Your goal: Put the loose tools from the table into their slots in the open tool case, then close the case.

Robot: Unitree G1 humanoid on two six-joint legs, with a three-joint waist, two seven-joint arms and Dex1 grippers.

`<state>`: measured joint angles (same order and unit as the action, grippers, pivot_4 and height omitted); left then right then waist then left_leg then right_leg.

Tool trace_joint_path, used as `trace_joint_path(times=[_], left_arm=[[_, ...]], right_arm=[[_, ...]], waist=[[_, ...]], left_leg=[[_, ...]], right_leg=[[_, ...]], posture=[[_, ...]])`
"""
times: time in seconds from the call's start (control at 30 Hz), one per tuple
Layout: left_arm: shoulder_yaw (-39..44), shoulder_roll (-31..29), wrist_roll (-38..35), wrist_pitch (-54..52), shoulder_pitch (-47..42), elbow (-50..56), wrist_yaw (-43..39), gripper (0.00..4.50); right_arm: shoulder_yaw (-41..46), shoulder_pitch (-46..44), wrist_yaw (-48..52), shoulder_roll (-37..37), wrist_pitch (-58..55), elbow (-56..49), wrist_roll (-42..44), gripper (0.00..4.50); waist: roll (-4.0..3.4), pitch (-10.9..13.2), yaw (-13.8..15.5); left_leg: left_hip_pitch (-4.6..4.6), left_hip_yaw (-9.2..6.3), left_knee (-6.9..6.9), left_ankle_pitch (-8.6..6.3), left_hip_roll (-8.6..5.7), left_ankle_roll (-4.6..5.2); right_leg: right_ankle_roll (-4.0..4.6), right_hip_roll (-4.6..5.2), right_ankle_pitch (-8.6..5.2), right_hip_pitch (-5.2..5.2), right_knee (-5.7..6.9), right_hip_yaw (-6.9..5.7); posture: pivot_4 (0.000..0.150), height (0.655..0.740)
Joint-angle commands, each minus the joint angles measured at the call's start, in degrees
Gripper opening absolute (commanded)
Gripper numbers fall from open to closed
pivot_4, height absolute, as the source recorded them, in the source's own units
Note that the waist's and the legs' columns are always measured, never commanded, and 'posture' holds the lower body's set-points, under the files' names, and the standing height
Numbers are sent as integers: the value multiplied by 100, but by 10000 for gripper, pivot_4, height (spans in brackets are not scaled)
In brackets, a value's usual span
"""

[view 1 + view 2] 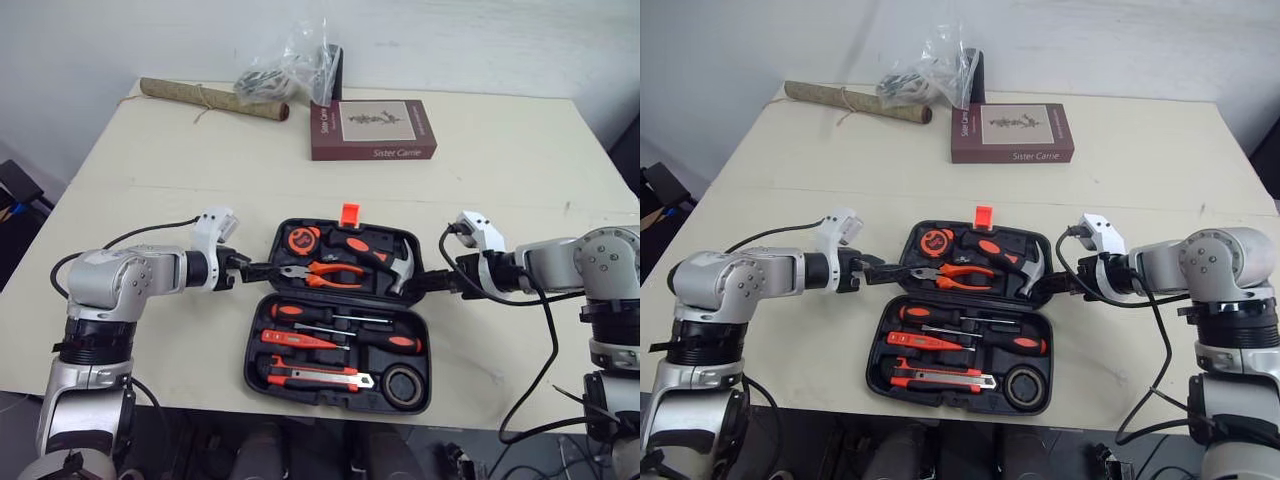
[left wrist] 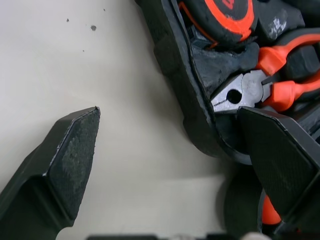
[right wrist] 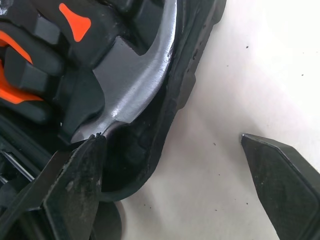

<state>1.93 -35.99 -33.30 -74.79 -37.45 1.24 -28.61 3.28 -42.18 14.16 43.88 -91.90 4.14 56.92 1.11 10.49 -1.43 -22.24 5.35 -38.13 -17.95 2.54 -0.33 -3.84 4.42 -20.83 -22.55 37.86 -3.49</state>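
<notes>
The black tool case (image 1: 254,352) lies open at the table's front middle. Its far half holds a tape measure (image 1: 300,239), orange pliers (image 1: 325,272) and a hammer (image 1: 385,262). Its near half holds screwdrivers (image 1: 330,315), a utility knife (image 1: 320,377) and a tape roll (image 1: 404,383). My left gripper (image 1: 258,272) is open at the far half's left rim, one finger over the pliers (image 2: 250,90), the other over the table. My right gripper (image 1: 425,283) is open astride the right rim, one finger by the hammer head (image 3: 135,85).
A maroon book (image 1: 373,130) lies behind the case. A clear plastic bag (image 1: 285,70) and a brown roll (image 1: 215,99) sit at the far edge. An orange latch (image 1: 349,213) stands up on the case's far rim. Bare table lies on both sides of the case.
</notes>
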Motion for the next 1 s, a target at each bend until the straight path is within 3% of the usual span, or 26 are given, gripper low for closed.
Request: trace_joint_path(times=[0.03, 0.13, 0.27, 0.33, 0.43, 0.6, 0.7, 0.93, 1.0], left_arm=[[-143, 36, 165, 102, -108, -150, -43, 45000], [-175, 54, 208, 150, -163, -249, -90, 36981], [-164, 62, 151, 48, -172, -252, -256, 18774], [-135, 81, 95, 23, -129, -211, -346, 9281], [70, 237, -11, 296, -7, -153, -476, 374], [381, 476, 228, 1792, 402, 15, -626, 374], [701, 638, 368, 3062, 625, 34, -804, 374], [828, 834, 1038, 5866, 1036, -254, -1153, 374], [732, 874, 1436, 7034, 1152, -506, -1254, 374]], right_arm=[[44, 143, -318, -10, -60, 56, 233, 33545], [232, 118, -653, -169, -60, 231, 351, 19255], [524, 173, -1037, -389, -60, 308, 646, 133], [923, 193, -1239, -711, -60, 215, 706, 0], [1482, 276, -1360, -1172, 3, -193, 656, 0], [1656, 934, -907, -1382, 980, -1372, 465, 0], [1277, 1404, -71, -1097, 2292, -2109, -242, 0], [455, 2370, 1453, -647, 5838, -2343, -2546, 0], [-3, 2723, 1891, -379, 7450, -2080, -3614, 0]], waist=[[1, 0, 8], [1, -1, 3], [23, -14, -1], [25, -15, -4], [26, -16, -24], [24, -16, -8], [19, -9, -9], [16, -5, 9], [16, -5, 11]], left_leg=[[0, 0, 0, 0, -1, 1], [2, 1, 1, 1, 0, 0], [5, 0, -1, 3, 0, 0], [6, 1, 0, 4, 0, 0], [13, 3, 2, 6, 2, -3], [14, 1, 8, 14, 4, -12], [-5, 6, 12, 15, -1, -11], [-16, 12, 17, 13, -5, -6], [-16, 12, 16, 12, -5, -4]], right_leg=[[0, 1, 0, 1, 0, 0], [0, 0, 0, 0, 1, 0], [0, 0, 0, 5, 4, 0], [0, 1, 0, 6, 4, 2], [0, 0, 0, 8, 0, 5], [0, -3, 0, 0, 2, 7], [-2, -3, 2, -16, 2, 8], [-10, -4, 6, -26, 0, 5], [-11, -3, 6, -25, -1, 5]], posture=[[1500, 7400], [1500, 7400], [1500, 7400], [1500, 7400], [1500, 7400], [1500, 7400], [1500, 7400], [1500, 7400], [1500, 7400]])
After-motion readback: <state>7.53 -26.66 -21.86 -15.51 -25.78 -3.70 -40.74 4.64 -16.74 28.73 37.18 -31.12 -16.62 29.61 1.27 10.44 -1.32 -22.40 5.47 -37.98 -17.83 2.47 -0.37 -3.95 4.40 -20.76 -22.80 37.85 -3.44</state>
